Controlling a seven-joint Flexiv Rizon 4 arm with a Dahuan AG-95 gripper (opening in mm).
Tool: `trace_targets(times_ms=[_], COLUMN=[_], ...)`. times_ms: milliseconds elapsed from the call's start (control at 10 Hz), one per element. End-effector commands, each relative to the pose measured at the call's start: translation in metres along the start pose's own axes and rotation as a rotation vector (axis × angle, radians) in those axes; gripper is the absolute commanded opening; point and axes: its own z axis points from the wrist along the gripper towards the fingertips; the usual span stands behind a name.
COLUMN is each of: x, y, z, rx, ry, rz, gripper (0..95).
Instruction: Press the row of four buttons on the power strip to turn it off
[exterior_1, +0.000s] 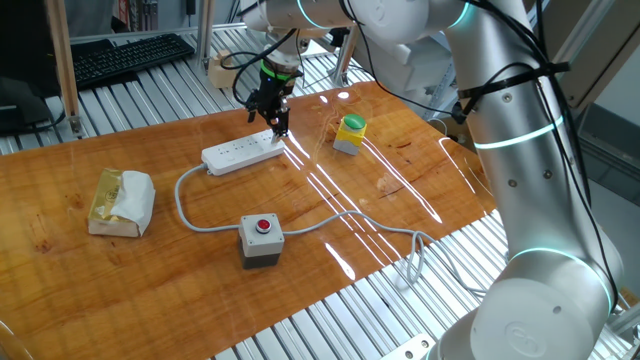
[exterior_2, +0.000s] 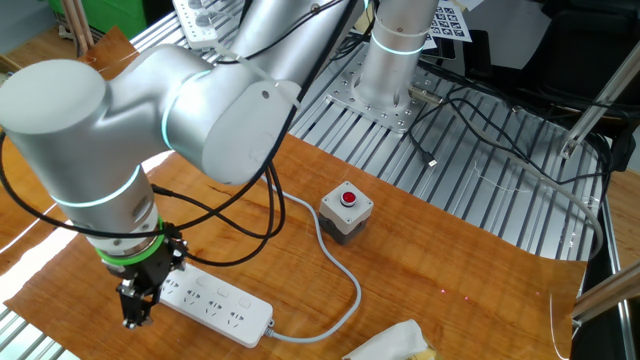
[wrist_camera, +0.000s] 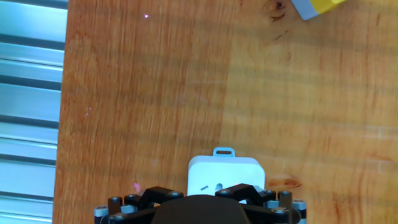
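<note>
Over the far end of the power strip (exterior_1: 243, 152), opposite the cable end, the pincer (exterior_1: 279, 128) hangs with its jaws spread wide, gripping nothing. That white strip lies flat on the wooden counter (exterior_1: 400, 190). Its long axis runs away from the pincer toward the cable, so the four buttons (exterior_2: 205, 289) probably lie along that line.

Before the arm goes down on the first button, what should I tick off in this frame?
1. Gripper over the power strip: ok, it hangs above the end opposite the cable.
2. Jaws holding nothing: ok, nothing between them.
3. Strip lying flat on the table: ok.
4. Four buttons unobstructed: ok, nothing lies on them.
5. Grey box with the red button clear of the path: ok, it sits apart, nearer the table edge.
6. Strip already off: cannot tell.
</note>
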Motion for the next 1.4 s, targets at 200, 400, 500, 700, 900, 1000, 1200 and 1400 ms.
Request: trace_targets(times_ms=[200,400,500,700,900,1000,1200,1400], x=[0.000,0.000,0.000,0.001,0.002,0.002,0.002,0.001], y=[0.002,0.002,0.002,0.003,0.002,0.002,0.002,0.002], z=[0.005,0.006,0.006,0.009,0.014,0.016,0.016,0.013], rx=[-0.005,-0.008,-0.011,-0.023,-0.035,-0.039,-0.033,-0.018], ry=[-0.003,-0.003,-0.004,-0.010,-0.021,-0.027,-0.025,-0.024], rz=[0.004,0.000,-0.003,-0.005,-0.008,-0.009,-0.009,-0.016], gripper=[95.0,95.0,95.0,95.0,95.0,95.0,95.0,95.0])
